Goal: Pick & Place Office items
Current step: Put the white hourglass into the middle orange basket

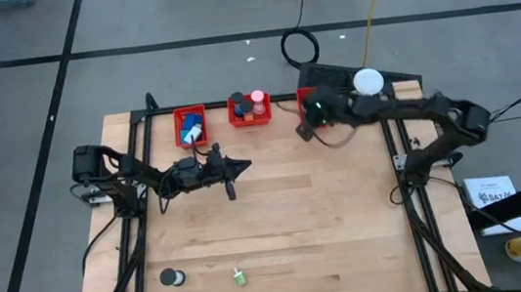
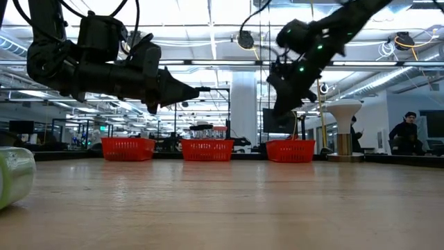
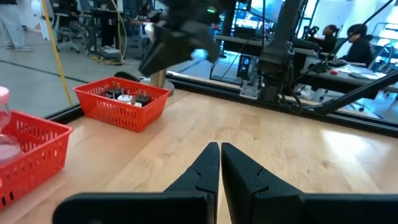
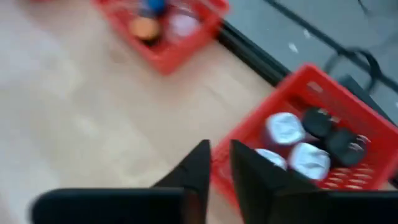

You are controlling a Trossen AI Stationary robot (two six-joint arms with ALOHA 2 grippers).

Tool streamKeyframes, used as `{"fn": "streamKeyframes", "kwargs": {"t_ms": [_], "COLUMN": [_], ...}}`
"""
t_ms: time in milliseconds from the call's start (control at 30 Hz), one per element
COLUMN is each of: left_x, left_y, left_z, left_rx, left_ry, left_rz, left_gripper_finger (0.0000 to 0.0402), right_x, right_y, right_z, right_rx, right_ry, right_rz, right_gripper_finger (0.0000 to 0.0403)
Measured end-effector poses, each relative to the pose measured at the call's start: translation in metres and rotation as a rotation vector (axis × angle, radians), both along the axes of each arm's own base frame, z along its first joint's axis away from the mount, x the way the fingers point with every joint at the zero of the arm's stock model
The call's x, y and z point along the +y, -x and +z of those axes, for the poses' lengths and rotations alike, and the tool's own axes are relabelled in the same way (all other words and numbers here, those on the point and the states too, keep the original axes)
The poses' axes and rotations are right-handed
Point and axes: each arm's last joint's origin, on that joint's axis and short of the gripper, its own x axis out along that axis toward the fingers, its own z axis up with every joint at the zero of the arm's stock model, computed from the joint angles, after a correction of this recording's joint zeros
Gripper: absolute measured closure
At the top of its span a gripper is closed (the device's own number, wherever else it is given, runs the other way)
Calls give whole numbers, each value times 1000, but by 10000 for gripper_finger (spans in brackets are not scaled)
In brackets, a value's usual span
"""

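Hovering above the rear right part of the wooden table (image 1: pixel 289 221), the right gripper (image 1: pixel 306 131) hangs over the near rim of the right red bin (image 4: pixel 323 155), its fingers nearly together with a slim gap and nothing between them. That bin holds white-capped and black round items (image 4: pixel 305 140). The middle red bin (image 1: pixel 249 110) at the rear edge carries dark and pink pieces, and the left red bin (image 1: pixel 190 126) beside it holds blue blocks (image 1: pixel 192 129). The left gripper (image 1: pixel 243 165) floats over the table's left-centre, jaws clenched on nothing. Near the front edge lie a black roll (image 1: pixel 169 276) and a green item (image 1: pixel 240 278), well apart from both arms. A white dome (image 1: pixel 367 81) stands by the rear right corner.
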Motion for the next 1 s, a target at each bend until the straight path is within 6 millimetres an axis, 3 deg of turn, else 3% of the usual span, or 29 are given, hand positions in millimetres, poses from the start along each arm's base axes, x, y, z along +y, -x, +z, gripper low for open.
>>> {"fn": "streamKeyframes", "kwargs": {"t_ms": [100,267,400,633,833,1000], "left_x": [0,-10,-22,-41,-60,-81], "left_y": [0,2,4,-6,-17,-11], "left_z": [3,12,17,37,67,96], "left_rx": [-3,-25,25,335,634,826], "left_ry": [0,-3,-8,28,105,190], "left_rz": [0,-35,-4,78,51,56], "left_gripper_finger": [388,397,399,396,395,392], "right_x": [29,73,96,114,115,120], "right_y": [6,20,34,56,61,60], "right_z": [-5,-26,-42,-64,-67,-65], "right_rx": [-76,-230,-347,-434,-468,-508], "right_ry": [62,141,203,275,297,279], "right_rz": [96,241,334,417,422,479], "right_gripper_finger": [394,387,396,400,401,401]}}
